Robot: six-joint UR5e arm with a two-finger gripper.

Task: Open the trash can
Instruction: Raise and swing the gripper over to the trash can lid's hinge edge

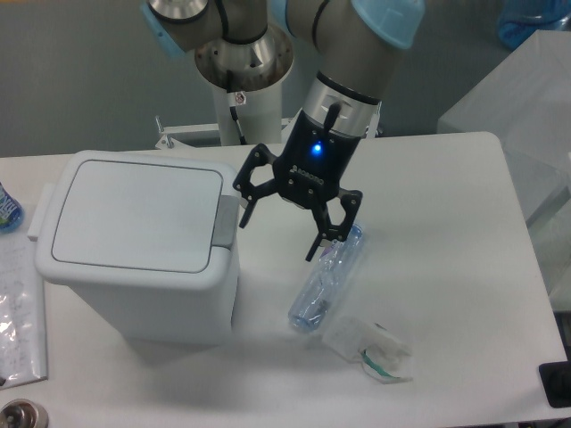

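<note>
Jaws spread wide, holding nothing, hovering just right of trash can (138, 254), lid shut.

The trash can (134, 259) is white all over, with a grey push tab (227, 219) on its lid edge. Just right of the trash can, the gripper (278, 234) is black, with a blue light glowing on its body, and the arm (352, 62) above it is grey with pale blue joint caps. The bench (446, 267) is white. Right of the trash can lies a clear plastic bottle (326, 281) with a bluish tint, and beyond it a transparent plastic wrapper (370, 349) with a green streak inside. The wall behind the trash can is grey-green.
</note>
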